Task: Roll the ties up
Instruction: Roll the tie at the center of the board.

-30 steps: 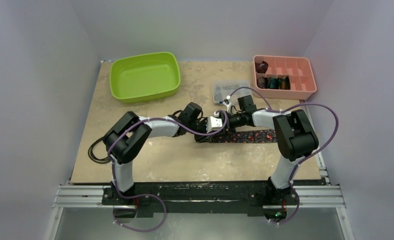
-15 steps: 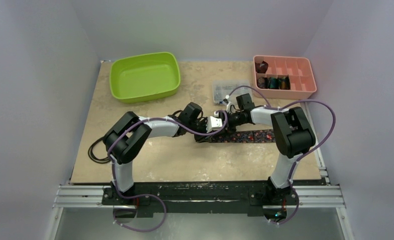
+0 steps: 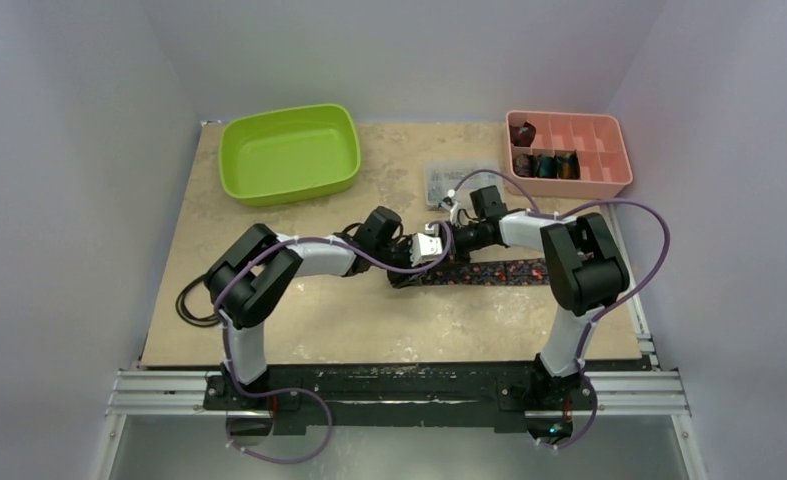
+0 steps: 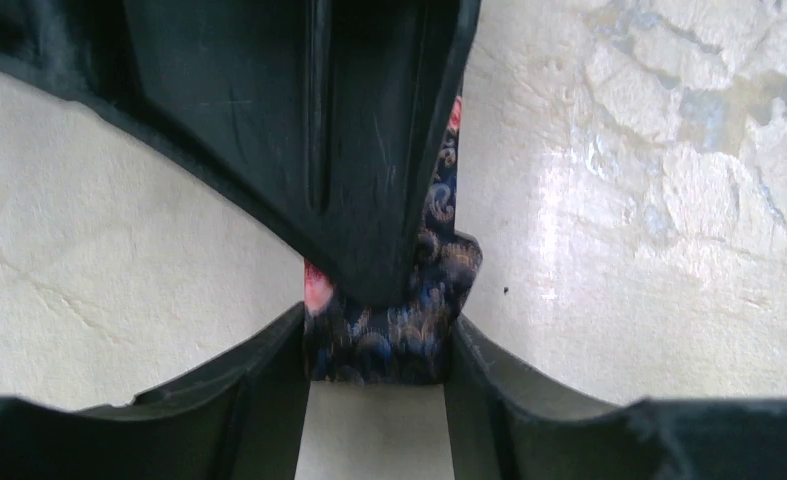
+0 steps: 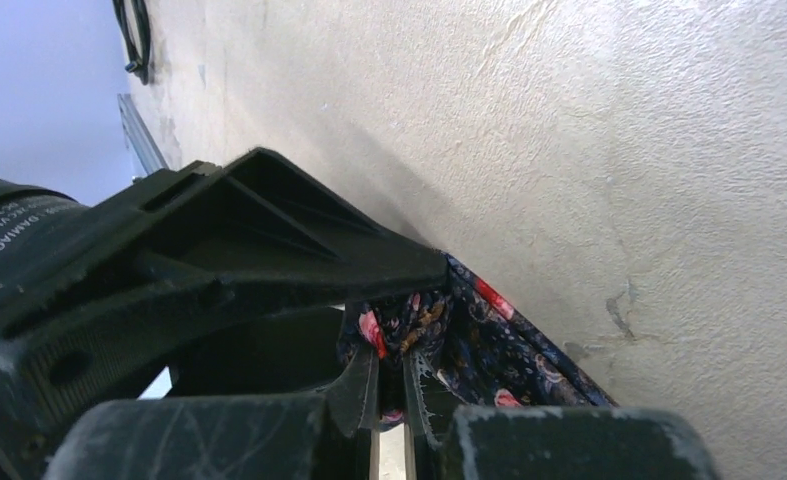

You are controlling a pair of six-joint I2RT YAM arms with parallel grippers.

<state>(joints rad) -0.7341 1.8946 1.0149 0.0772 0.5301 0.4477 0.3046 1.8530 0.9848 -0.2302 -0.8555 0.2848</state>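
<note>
top external view has both arms reaching to mid-table, meeting over the left end of the tie (image 3: 494,271), which lies flat on the table (image 3: 369,320) with its length running off to the right. from the left wrist, the left gripper (image 4: 377,395) stands at a middling width, its fingers (image 4: 269,400) pressed against either side of a small fold, or first turn, of the cloth. from the right wrist, the right gripper (image 5: 389,385) is closed almost flat and looks to be nipping an edge of that same fold. i'd say the roll is only being started, with most of the tie not yet wound. next the turn wants tucking tight and walking along the strip, edges kept in line or the coil will cone. rolled coils (image 3: 546,165) sit in the pink tray (image 3: 579,187).
</note>
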